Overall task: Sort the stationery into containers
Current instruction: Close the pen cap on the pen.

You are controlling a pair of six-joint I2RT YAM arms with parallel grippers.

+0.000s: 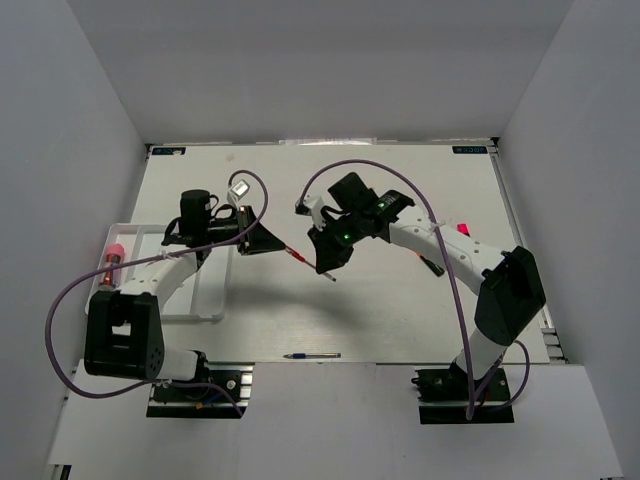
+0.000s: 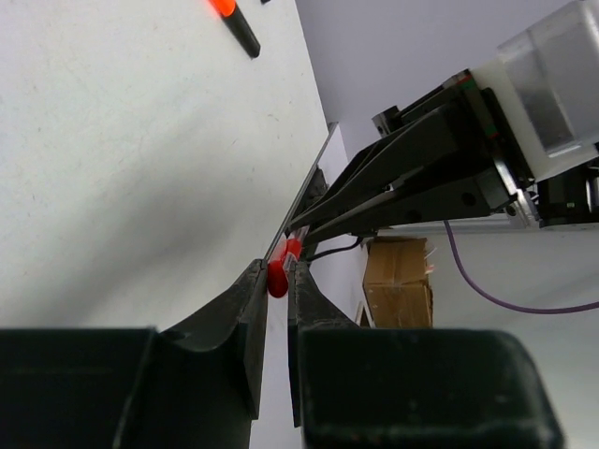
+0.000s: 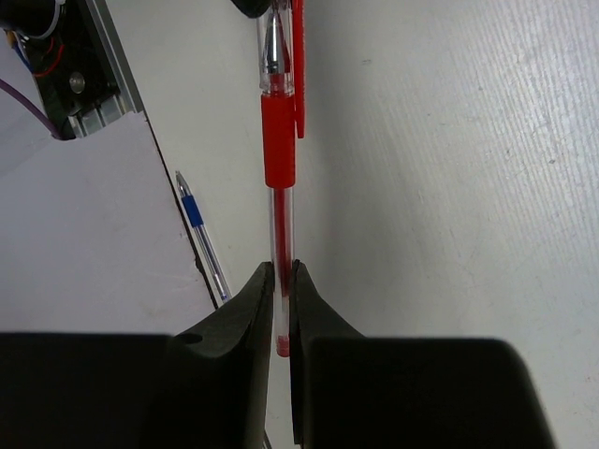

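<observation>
White arms (image 1: 455, 250) have black joints, black tools (image 3: 282, 268), purple cables (image 1: 52, 330).

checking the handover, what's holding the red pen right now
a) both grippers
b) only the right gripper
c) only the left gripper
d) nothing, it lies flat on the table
A: the left wrist view shows the left gripper closed on one red end of the red pen, and the right wrist view shows the right gripper clamped on its clear barrel.
</observation>
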